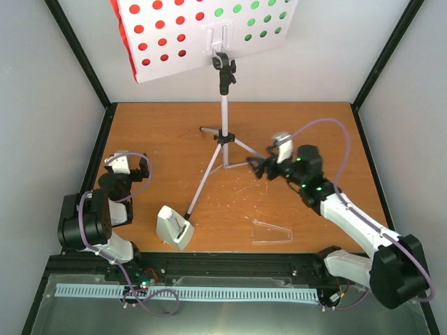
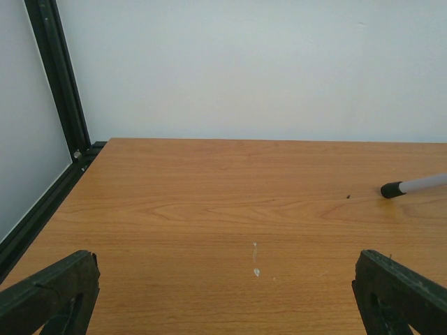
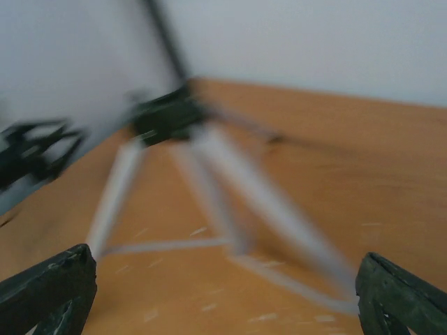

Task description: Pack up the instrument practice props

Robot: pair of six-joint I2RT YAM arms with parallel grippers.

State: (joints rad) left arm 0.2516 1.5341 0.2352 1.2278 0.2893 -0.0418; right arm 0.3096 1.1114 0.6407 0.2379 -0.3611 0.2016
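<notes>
Seen from above, the left gripper (image 1: 131, 162) is hanging wide open and empty, with the white metronome (image 1: 173, 227) lying behind it to its right. The right gripper (image 1: 260, 167) is gaping empty too, facing the tripod (image 1: 224, 136) just ahead, which is carrying the perforated music stand (image 1: 209, 31). At the left wrist, the spread fingers are framing bare table (image 2: 209, 195), with a tripod foot (image 2: 394, 188) resting ahead-right. At the right wrist, the blurred tripod is standing close ahead of the open fingers.
</notes>
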